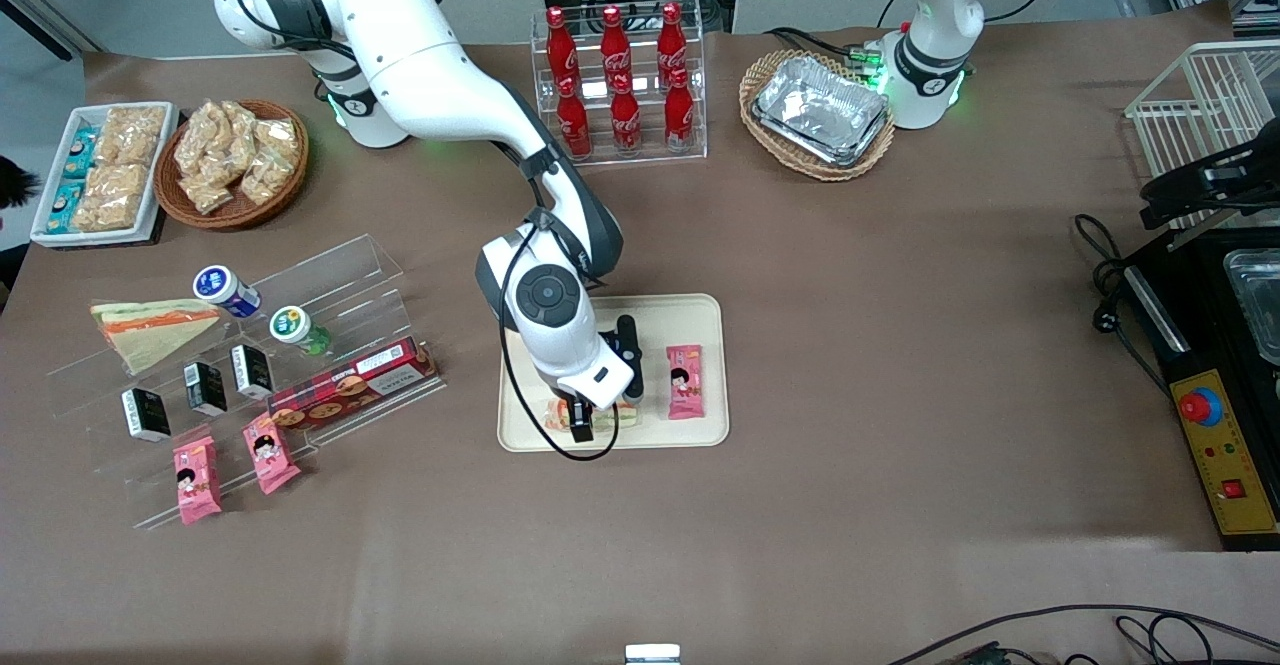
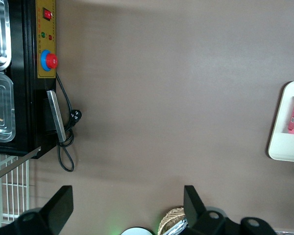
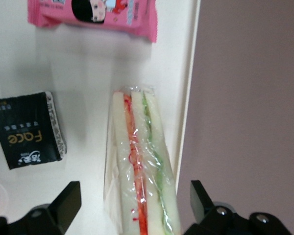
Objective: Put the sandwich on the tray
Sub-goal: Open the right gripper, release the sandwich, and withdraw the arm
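The jaws are standing wide apart, gripping nothing — the gripper (image 3: 134, 205) is hanging just above the sandwich (image 3: 139, 171), a finger to each side of it and clear of the wrap. The sandwich is lying on the tray (image 3: 93, 73) along its rim, on the edge nearest the front camera. A black packet (image 3: 29, 129) is lying beside it — a pink snack bar (image 3: 95, 14) is sitting farther along the tray.
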Robot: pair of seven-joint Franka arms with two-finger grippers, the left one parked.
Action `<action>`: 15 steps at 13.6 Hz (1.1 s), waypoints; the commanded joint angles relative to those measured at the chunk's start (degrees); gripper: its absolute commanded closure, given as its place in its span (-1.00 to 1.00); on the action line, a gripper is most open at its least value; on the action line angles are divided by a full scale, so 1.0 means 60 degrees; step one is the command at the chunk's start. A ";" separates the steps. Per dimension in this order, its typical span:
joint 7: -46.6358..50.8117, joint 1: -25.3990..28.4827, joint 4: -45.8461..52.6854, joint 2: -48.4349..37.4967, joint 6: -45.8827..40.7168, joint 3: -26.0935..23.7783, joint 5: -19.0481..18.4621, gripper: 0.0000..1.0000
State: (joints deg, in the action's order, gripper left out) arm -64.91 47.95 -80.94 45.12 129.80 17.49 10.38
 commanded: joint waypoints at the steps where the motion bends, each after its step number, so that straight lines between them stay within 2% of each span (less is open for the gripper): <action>1: -0.0022 -0.0155 0.0027 -0.0881 -0.0889 0.0087 0.0817 -1.00; 2: 0.0065 -0.0227 0.0013 -0.1232 -0.0979 0.0175 0.1022 -1.00; 4: 0.0444 -0.0504 -0.0002 -0.1819 -0.1328 0.0307 0.1054 -1.00; 8: 0.1936 -0.1821 0.0013 -0.2976 -0.2674 0.0307 0.1068 -1.00; 10: 0.2160 -0.2553 -0.0002 -0.3591 -0.3364 0.0322 0.1039 -1.00; 13: 0.2408 -0.3550 -0.0002 -0.4368 -0.4244 0.0366 0.0762 -1.00; 15: 0.3269 -0.3903 -0.0002 -0.4968 -0.4523 0.0511 0.0513 -1.00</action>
State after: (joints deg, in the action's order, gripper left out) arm -51.64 26.90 -79.68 20.59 105.49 20.38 14.81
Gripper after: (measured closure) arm 0.000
